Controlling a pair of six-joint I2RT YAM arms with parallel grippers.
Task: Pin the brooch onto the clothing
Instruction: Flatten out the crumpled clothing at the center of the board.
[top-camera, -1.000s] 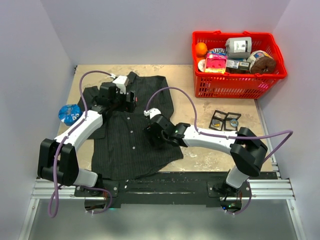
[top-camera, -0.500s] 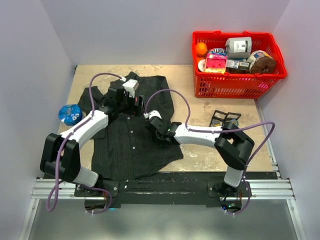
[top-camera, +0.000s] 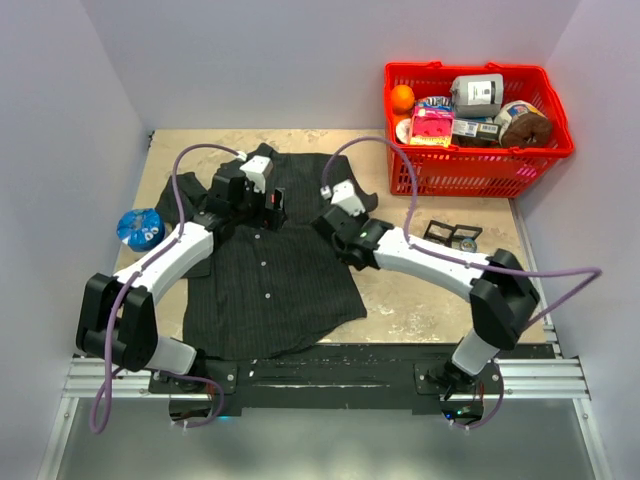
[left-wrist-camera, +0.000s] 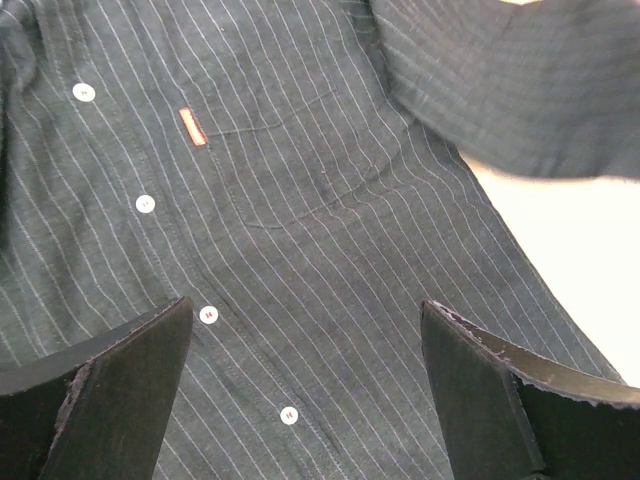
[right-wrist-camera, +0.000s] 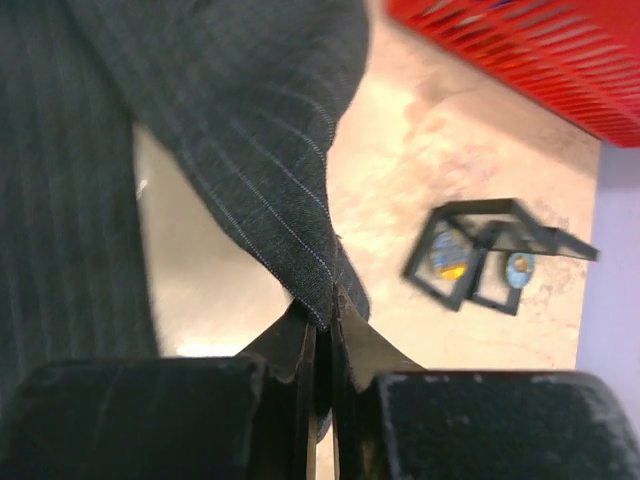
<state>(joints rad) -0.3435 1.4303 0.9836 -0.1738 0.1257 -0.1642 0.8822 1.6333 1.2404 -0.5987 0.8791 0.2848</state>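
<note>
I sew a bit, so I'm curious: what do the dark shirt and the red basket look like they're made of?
The shirt looks like thin woven cloth, matte, perhaps cotton: fine pale pinstripes, stitched seams, soft folds. The basket looks like moulded plastic, slightly glossy: uniform red with a slotted lattice wall.

Pale lavender walls (top-camera: 300, 60) enclose a beige, mottled tabletop (top-camera: 410, 310) — evenly lit.

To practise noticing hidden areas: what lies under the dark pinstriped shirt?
Where the right claw pinches the shirt edge up, the beige table shows beneath. Whatever lies under the shirt's flat body is covered.
</note>
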